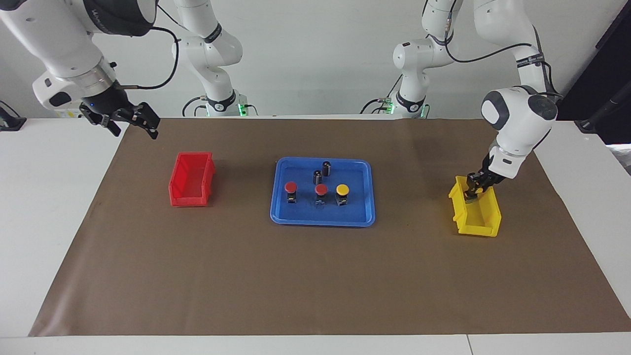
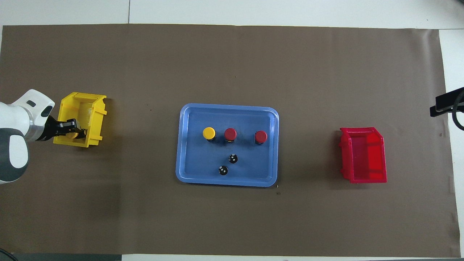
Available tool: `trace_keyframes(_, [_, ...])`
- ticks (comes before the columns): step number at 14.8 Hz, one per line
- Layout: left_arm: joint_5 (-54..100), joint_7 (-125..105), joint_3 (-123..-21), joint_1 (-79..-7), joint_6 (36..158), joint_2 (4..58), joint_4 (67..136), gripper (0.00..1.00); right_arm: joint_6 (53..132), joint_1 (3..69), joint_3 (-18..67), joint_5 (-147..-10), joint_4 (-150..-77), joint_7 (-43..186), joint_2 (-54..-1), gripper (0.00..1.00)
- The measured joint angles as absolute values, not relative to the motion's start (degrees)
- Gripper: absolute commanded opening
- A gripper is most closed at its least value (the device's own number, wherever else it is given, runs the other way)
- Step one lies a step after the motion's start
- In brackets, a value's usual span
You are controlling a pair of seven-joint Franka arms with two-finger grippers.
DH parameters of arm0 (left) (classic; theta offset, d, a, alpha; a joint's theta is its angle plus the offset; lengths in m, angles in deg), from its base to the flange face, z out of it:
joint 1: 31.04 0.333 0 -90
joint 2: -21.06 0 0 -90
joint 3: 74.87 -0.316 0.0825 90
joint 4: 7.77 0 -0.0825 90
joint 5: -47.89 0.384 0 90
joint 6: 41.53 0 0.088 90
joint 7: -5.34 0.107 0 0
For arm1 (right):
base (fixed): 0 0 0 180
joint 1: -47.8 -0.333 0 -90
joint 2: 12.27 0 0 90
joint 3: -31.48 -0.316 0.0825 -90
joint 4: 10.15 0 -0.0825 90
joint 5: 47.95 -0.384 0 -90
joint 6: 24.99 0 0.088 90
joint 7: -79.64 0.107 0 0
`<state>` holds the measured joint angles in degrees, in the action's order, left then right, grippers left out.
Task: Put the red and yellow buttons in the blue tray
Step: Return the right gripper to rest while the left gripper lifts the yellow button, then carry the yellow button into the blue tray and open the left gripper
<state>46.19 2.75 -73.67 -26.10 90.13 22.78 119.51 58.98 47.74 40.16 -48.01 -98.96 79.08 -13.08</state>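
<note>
The blue tray lies mid-table. In it stand two red buttons and one yellow button in a row; they also show in the overhead view, red and yellow. My left gripper reaches down into the small yellow bin, right at a second yellow button's cap. My right gripper is open and empty, raised over the mat's edge at the right arm's end, where that arm waits.
Two dark capless cylinders stand in the tray, nearer to the robots than the buttons. A small red bin sits toward the right arm's end. A brown mat covers the table.
</note>
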Motion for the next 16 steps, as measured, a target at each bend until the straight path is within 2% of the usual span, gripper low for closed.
trace_keyframes(2, [46.2, 2.8, -73.6, -26.2, 82.9, 22.8, 114.6, 0.02, 59.0, 48.7, 38.4, -47.4, -100.5, 79.1, -11.7, 1.0])
trace_keyframes(5, [46.5, 1.0, -73.4, -27.2, 65.9, 22.4, 100.8, 0.02, 59.4, 48.7, 37.2, -47.0, -101.3, 79.1, -10.9, 1.0])
trace_keyframes(7, [46.8, -6.4, -72.1, -29.9, 62.5, 22.1, 97.0, 0.02, 60.2, 48.9, 36.6, -47.0, -101.3, 79.1, -11.4, 1.0])
trace_keyframes(12, [46.9, -31.9, -55.5, -32.5, 68.4, 22.6, 101.5, 0.02, 60.4, 49.8, 36.3, -47.0, -101.2, 79.1, -11.5, 1.0])
trace_keyframes(16, [46.9, -41.8, -46.5, -32.7, 77.4, 23.3, 107.5, 0.02, 60.4, 50.0, 36.2, -47.0, -101.3, 79.1, -11.4, 1.0])
